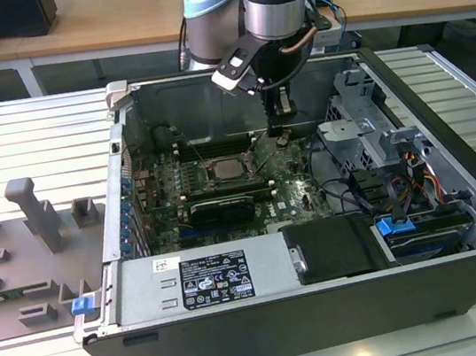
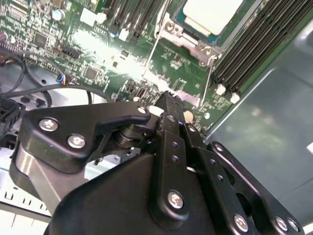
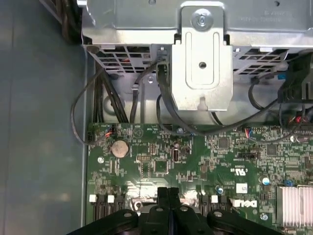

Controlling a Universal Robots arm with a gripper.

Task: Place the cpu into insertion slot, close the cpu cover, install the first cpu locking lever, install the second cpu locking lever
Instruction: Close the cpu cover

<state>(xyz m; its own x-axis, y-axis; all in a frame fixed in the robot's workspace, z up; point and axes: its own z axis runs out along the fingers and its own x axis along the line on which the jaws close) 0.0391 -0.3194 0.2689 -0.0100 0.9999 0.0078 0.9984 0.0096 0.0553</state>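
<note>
The cpu (image 1: pixel 222 169) lies flat in the insertion slot (image 1: pixel 210 180) on the green board, its pale metal top also seen in the second wrist view (image 2: pixel 211 13). The silvery cpu cover (image 2: pixel 182 35) frames it and looks lowered over it. Two thin wire locking levers, one (image 2: pixel 152 46) and another (image 2: pixel 209 73), stick up and out from the socket; they are not latched. My gripper (image 1: pixel 279 139) hangs just above the board on the exterior view's right of the socket, its black fingers (image 3: pixel 167 192) pressed together and shut on nothing, the tip (image 2: pixel 168 97) close to one lever's end.
A long black card (image 1: pixel 218 210) lies in front of the socket. The metal drive cage (image 1: pixel 361 128) and loose cables (image 1: pixel 348 193) crowd the exterior view's right. Memory slots (image 2: pixel 254 44) flank the socket. The power supply (image 1: pixel 204 281) fills the case front; grey fixtures (image 1: pixel 33 213) stand outside.
</note>
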